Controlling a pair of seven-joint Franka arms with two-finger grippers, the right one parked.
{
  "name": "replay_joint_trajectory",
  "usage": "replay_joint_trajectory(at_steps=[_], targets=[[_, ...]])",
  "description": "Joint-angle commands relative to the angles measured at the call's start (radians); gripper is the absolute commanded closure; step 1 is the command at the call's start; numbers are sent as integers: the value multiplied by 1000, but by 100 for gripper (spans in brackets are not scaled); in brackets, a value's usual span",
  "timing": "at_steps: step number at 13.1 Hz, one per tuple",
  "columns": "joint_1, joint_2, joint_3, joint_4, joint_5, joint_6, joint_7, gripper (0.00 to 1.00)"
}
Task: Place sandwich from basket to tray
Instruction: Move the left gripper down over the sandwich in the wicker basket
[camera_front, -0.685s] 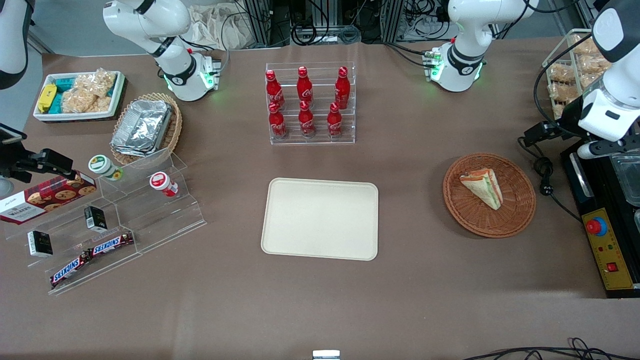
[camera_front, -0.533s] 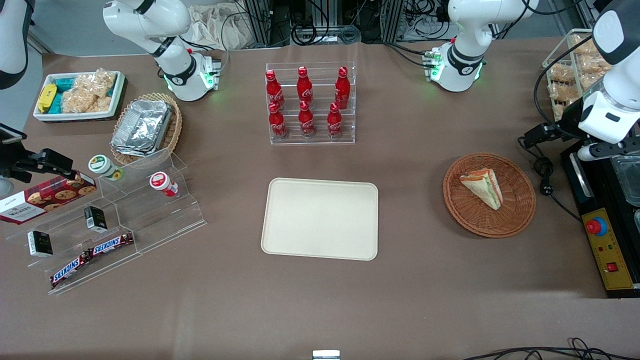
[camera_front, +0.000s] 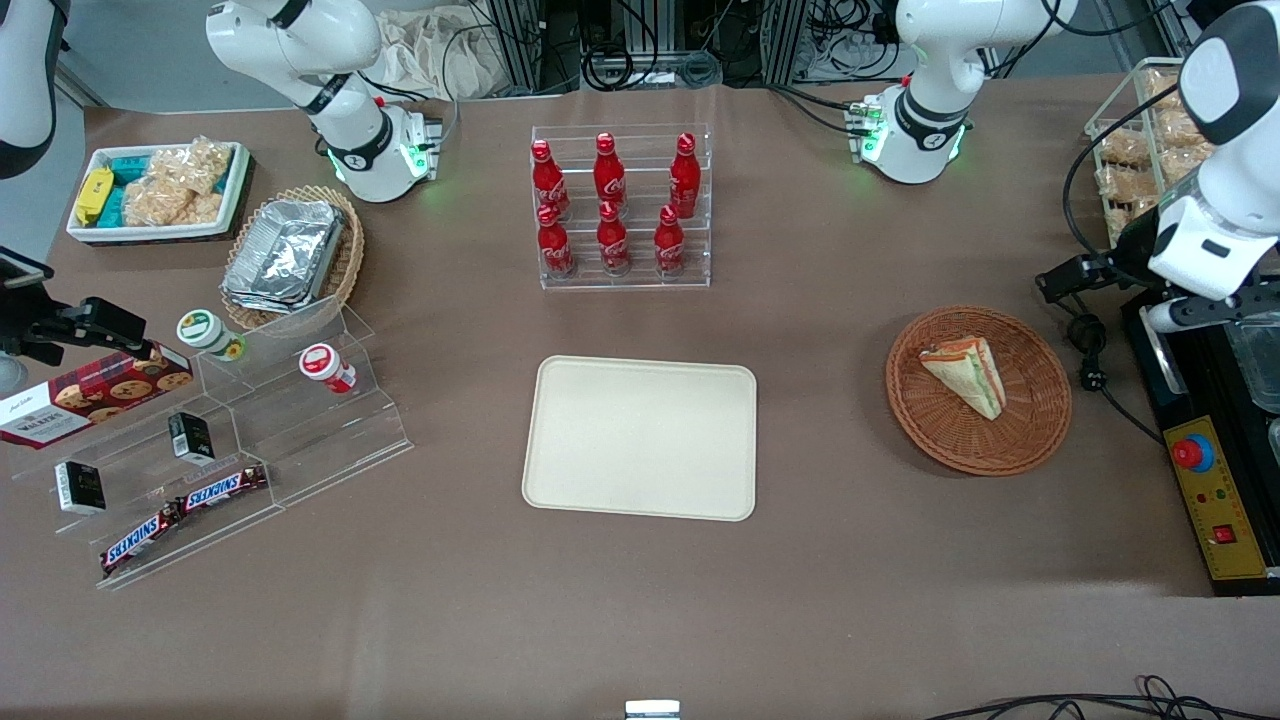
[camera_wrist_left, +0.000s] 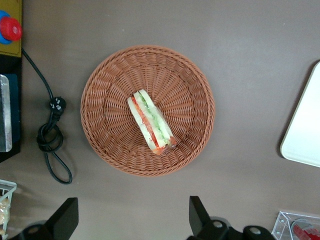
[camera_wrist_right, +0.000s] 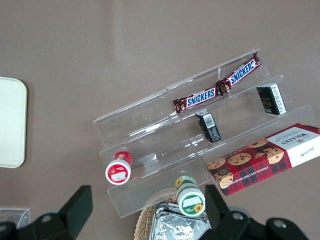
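1. While the sandwich (camera_wrist_left: 151, 123) lies on its side in the basket (camera_wrist_left: 105, 90), no part of the transfer is complete.
2. Tray (camera_front: 640, 437) sits bare near the table's middle, well apart from the basket, toward the parked arm's end.
3. Gripper (camera_wrist_left: 134, 220) hangs high above the basket, fingers (camera_wrist_left: 67, 216) spread wide and holding nothing.
4. Outstanding, in my judgement: descent, grasp on the wrapped wedge, lift, carry, release on the tray.
5. Power cable (camera_wrist_left: 50, 137) lies just beside the basket; not touching it.
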Motion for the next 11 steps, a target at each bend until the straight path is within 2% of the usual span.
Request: replay_joint_trajectory(at_steps=[1, 4, 8, 11], targets=[[-1, 59, -4, -1, 16, 42, -64, 1], [-1, 97, -4, -41, 16, 64, -87, 1], [-1, 116, -4, -209, 14, 355, -335, 1], [-1, 157, -4, -256, 0, 415, -356, 1]])
